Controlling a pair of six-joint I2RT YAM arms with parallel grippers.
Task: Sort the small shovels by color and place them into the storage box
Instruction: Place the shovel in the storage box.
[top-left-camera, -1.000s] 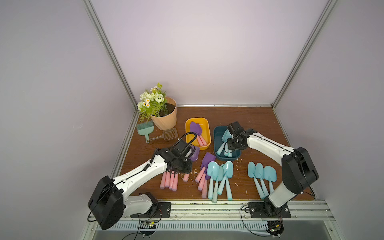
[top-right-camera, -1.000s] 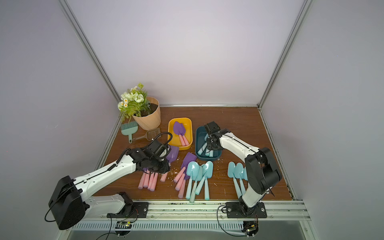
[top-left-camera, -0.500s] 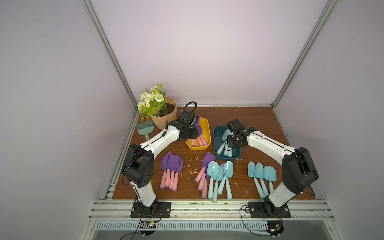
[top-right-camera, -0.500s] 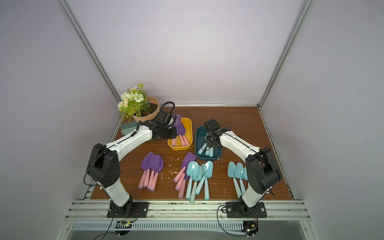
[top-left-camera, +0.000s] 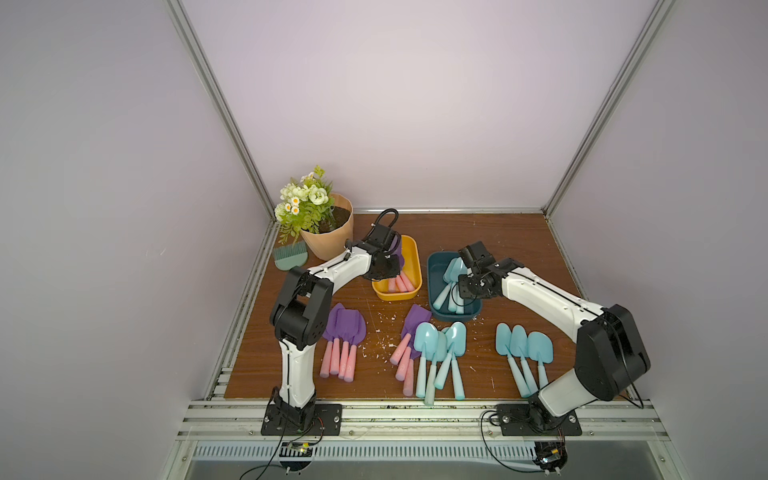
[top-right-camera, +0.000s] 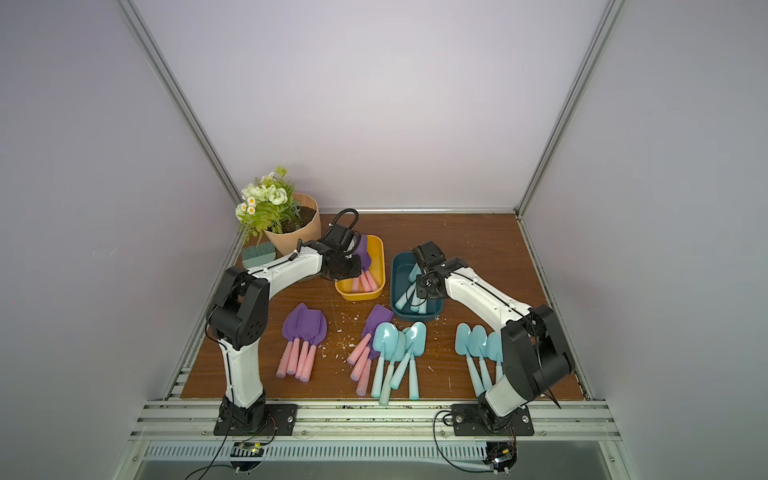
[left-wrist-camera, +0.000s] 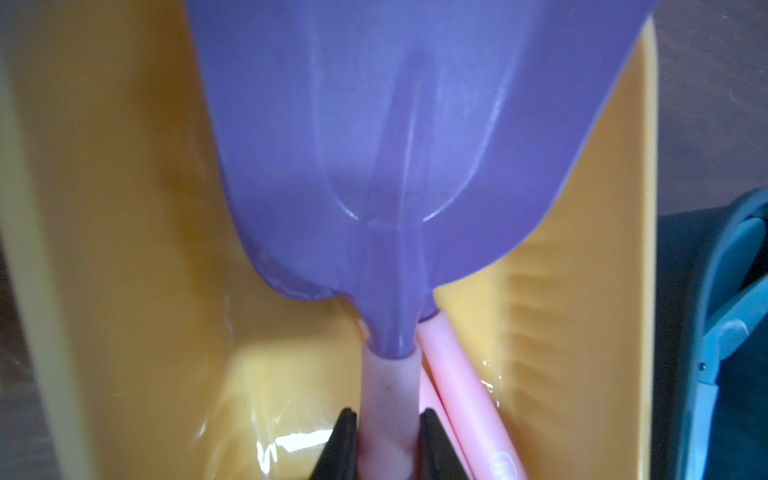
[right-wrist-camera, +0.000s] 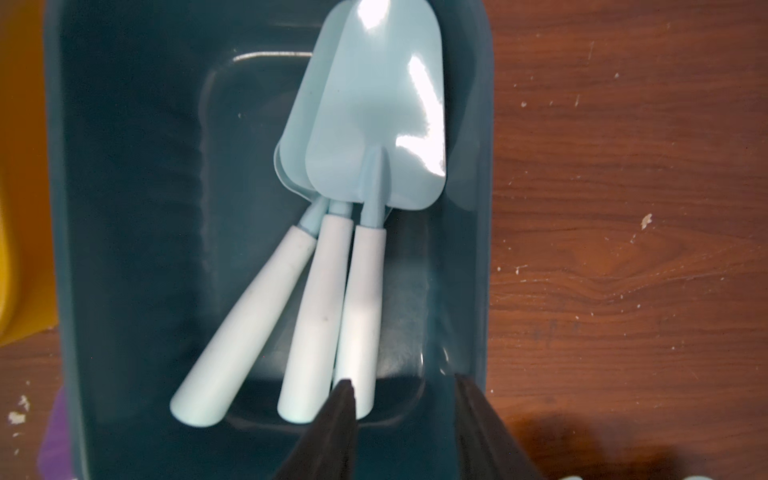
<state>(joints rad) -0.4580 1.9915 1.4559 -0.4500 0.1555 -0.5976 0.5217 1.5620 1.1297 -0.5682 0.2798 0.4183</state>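
The purple shovel (left-wrist-camera: 395, 166) lies lengthwise in the yellow box (left-wrist-camera: 124, 208). Its blade points to the box's far end and its pink handle to the near end, in line with the box's long sides. It sits over other pink handles (left-wrist-camera: 457, 374) already in there. The left gripper (left-wrist-camera: 388, 415) is clamped narrow on that handle, a finger pressed to each side.

In the teal box (right-wrist-camera: 124, 208) just beside it, three blue shovels (right-wrist-camera: 332, 249) have their blades stacked toward the far end and their handles fanned toward the near end. The right gripper (right-wrist-camera: 403, 380) hovers over that near end, jaws partly apart with nothing between them. Whether one finger touches the nearest handle cannot be told.

Both boxes stand near the middle of the worktop (top-left-camera: 498, 241). Toward its front edge lie a purple bunch (top-left-camera: 347, 328), a mixed heap (top-left-camera: 432, 349) and a blue trio (top-left-camera: 524, 343).
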